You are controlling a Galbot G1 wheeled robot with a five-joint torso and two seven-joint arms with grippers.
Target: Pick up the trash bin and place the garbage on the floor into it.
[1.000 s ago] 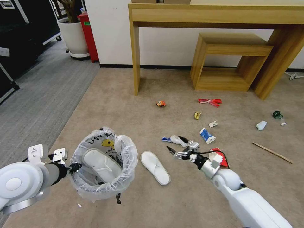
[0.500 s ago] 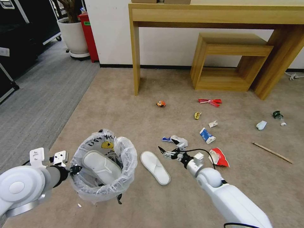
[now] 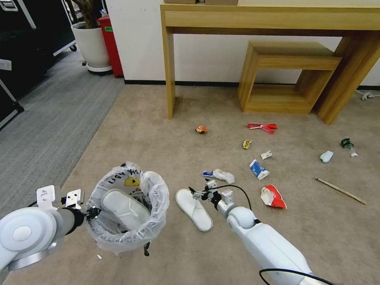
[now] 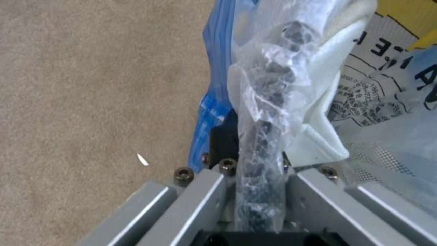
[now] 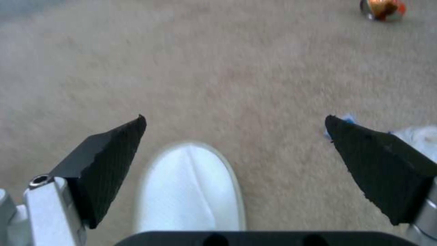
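White slipper [image 3: 194,208] ahead: I am swinging my spread-jawed right gripper [image 3: 196,194] leftward over it, left gripper [image 3: 92,212] clamping the trash bin [image 3: 127,211] rim.

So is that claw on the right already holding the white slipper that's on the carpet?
No: the right gripper is wide open, its fingers apart over the slipper, which lies flat on the floor.

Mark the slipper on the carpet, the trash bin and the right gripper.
slipper on the carpet [image 3: 194,209]: head view, sole middle.
trash bin [image 3: 155,198]: head view, bagged rim.
right gripper [image 3: 193,192]: head view, between fingertips.
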